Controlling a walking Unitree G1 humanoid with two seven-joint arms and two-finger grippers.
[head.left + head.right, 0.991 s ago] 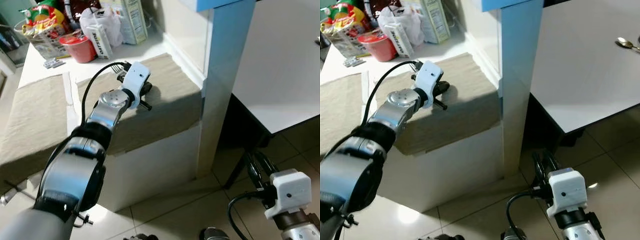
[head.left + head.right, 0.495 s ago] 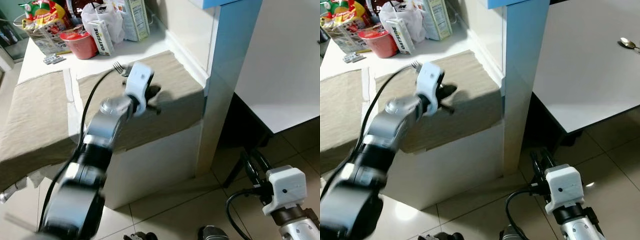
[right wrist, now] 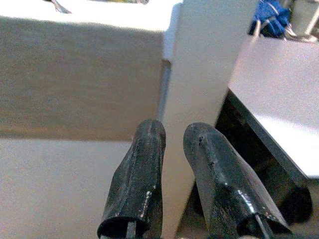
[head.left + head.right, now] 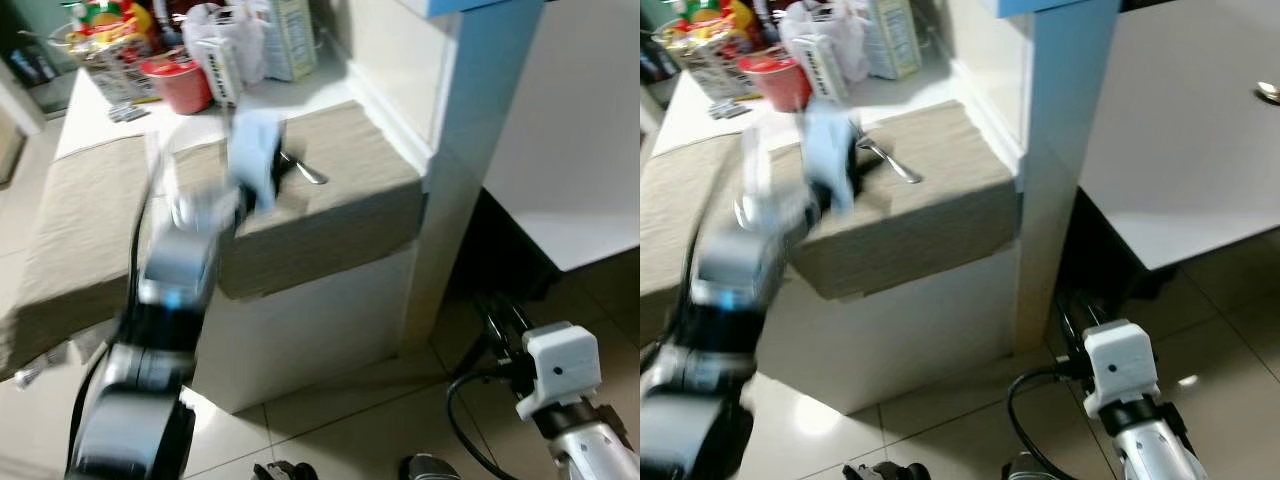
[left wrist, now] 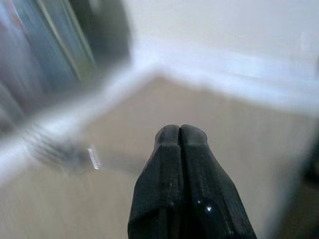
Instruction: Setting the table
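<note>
- Left pincer (image 5: 180, 130): fingertips pressed together, nothing visible between them; heavily blurred over the cloth-covered bench (image 4: 330, 225).
- Fork (image 4: 888, 161): lying flat on the beige cloth, near the bench's far right corner, just beside the blurred left wrist; probably free of the pincer, though blur hides the contact.
- Handling, as a judgement: light, stiff, slick metal, thin against soft cloth; best pinched across the narrow handle near its middle, fingertips pressed into the cloth to get under it.
- Right pincer (image 3: 172, 134): fingers slightly parted, empty, hanging idle low by the blue post.
- White table (image 4: 1180, 150): beyond the post.
</note>
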